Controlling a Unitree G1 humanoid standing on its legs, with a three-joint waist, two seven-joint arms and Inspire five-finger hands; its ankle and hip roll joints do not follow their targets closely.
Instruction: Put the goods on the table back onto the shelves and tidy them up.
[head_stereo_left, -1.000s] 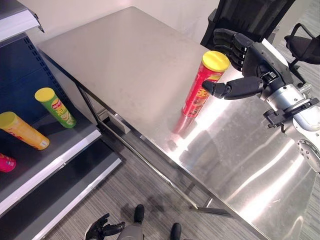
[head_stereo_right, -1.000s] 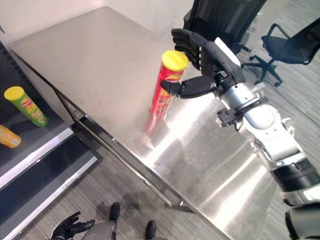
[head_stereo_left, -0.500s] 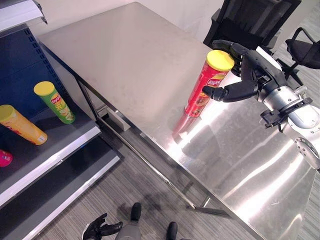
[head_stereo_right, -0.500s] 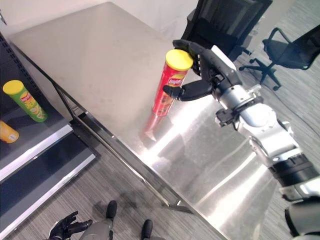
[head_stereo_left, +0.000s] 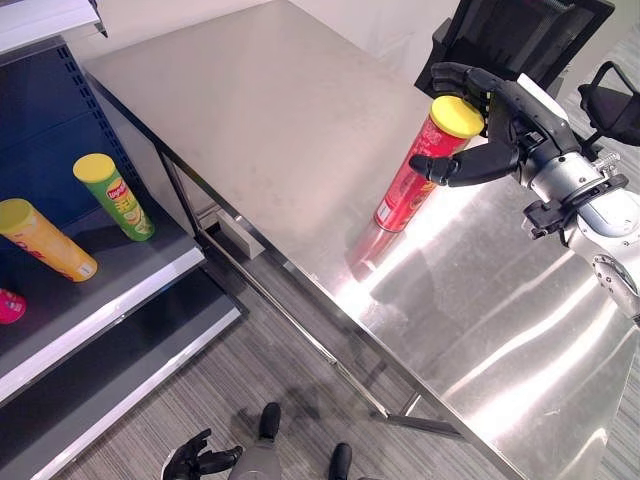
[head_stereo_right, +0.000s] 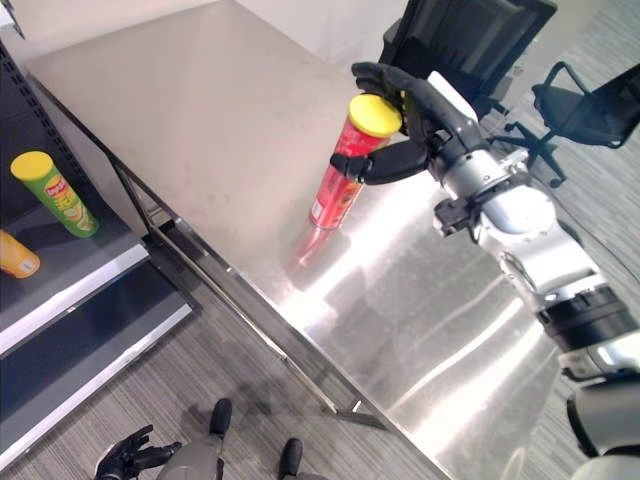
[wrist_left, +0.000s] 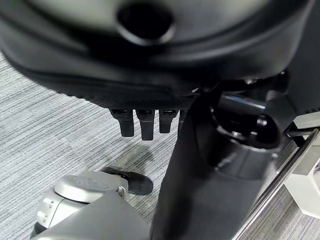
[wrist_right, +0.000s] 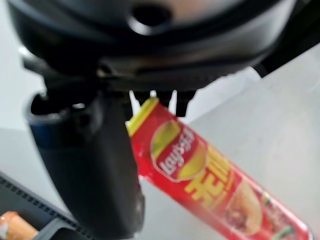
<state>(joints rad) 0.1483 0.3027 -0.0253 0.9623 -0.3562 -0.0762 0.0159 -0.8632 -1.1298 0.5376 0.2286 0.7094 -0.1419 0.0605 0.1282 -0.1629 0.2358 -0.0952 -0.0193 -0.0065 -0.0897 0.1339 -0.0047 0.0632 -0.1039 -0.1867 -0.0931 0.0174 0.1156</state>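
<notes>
Right hand (head_stereo_left: 505, 125) is wrapping the upper part of the red can (head_stereo_left: 420, 172), thumb across the front just below the yellow lid, fingers curling round the back, not yet clamped on it. Can is standing on the steel worktop (head_stereo_left: 270, 130), leaning slightly, base near the worktop's front edge. Worktop around the can is lying bare on every side, wide open room toward the shelf end. Shelf unit (head_stereo_left: 120, 300) is standing at the robot's left, a gap of floor running between it and the worktop edge. On the shelf a green can (head_stereo_left: 113, 196) and an orange can (head_stereo_left: 45, 240) are standing upright, apart; a pink item (head_stereo_left: 8, 306) is showing at the edge. Black office chairs (head_stereo_right: 470, 40) are crowding behind the worktop's far side. Left hand (head_stereo_left: 195, 462) is hanging low over the floor, fingers relaxed, spread, holding nothing.
</notes>
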